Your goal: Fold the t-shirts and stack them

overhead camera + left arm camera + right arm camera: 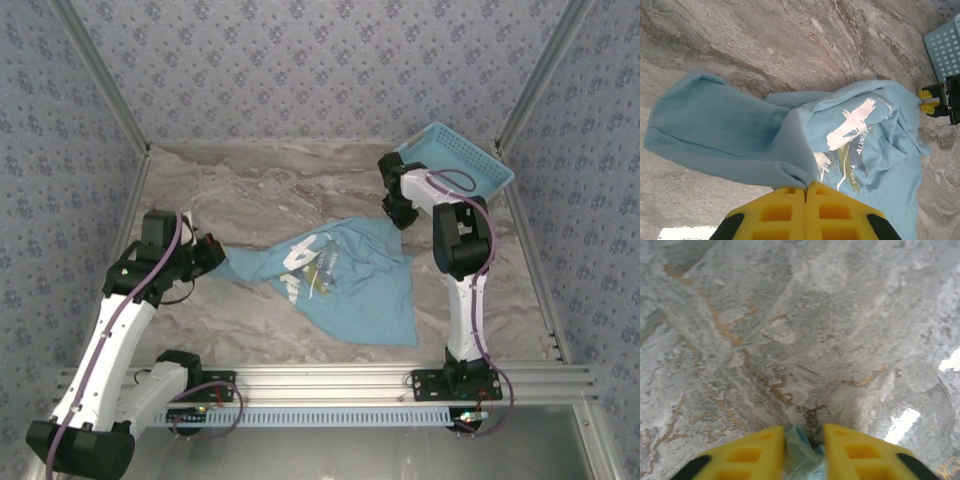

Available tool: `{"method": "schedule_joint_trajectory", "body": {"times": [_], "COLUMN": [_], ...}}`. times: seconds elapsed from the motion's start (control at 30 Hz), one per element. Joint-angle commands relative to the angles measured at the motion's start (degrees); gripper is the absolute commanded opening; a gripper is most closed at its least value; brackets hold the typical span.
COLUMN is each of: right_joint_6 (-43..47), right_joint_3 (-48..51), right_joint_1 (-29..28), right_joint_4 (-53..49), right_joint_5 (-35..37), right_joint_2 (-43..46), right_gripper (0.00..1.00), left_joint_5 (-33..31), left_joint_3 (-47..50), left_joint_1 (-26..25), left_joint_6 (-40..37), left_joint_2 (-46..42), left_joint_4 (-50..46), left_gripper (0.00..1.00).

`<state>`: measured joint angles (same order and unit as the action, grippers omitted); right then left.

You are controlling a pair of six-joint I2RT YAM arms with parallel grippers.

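Yellow fingers [790, 210] of the left gripper [805, 187] are pressed together with no gap, pinching a bunched edge of the light blue t-shirt [880, 150]. From that pinch the cloth runs away across the table [790, 45]. A sleeve-like flap spreads to one side and the printed chest to the other.

The print shows a white bird-like shape over dark green-grey streaks. Beside it are white letters that read "ALWA", running into a fold. A second, smaller word below is too small to read for certain.

In the right wrist view the right gripper [804, 437] has its fingers set narrowly apart, and a small fold of the shirt [800, 455] lies between them as they close on it, just above the marbled table top [790, 315].

From above, the left gripper [212, 255] holds the shirt's left end on the left side of the table [260, 190]. The right gripper [402, 212] is closing on a corner farther back on the right. The rest of the t-shirt [370, 285] lies loose and wrinkled on the table, its chest print facing up near the middle. Its lower part is spread out towards the near right.

A light blue plastic basket [455, 160] sits tilted in the far right corner, just behind the right arm.
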<state>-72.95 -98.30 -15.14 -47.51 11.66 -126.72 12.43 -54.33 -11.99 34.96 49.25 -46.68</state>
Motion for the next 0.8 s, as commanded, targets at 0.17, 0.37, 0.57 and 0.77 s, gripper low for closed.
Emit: {"method": "schedule_joint_trajectory", "body": {"times": [0.17, 0.37, 0.57, 0.77], "right_joint_6": [2.43, 14.29, 20.82, 23.89], "right_joint_3": [-0.47, -4.59, -7.04, -9.3], "right_joint_1": [0.48, 4.71, 9.61, 13.02], "right_joint_4": [2.64, 7.36, 10.07, 10.16], "right_joint_5": [2.35, 3.62, 1.98, -0.24], "right_joint_2": [-0.27, -0.32, -1.52, -2.66], "right_gripper": [0.0, 0.0, 0.0, 0.0], "left_joint_5": [0.73, 2.72, 6.32, 6.48], "left_joint_3": [-0.08, 0.51, -0.83, -4.03], "left_joint_1": [0.47, 0.47, 0.44, -0.05], "left_joint_6": [-0.37, 3.0, 6.53, 7.28], "left_joint_2": [0.05, 2.57, 8.43, 14.07], "left_joint_4": [1.53, 6.27, 14.76, 17.78], "left_gripper": [0.0, 0.0, 0.0, 0.0]}}
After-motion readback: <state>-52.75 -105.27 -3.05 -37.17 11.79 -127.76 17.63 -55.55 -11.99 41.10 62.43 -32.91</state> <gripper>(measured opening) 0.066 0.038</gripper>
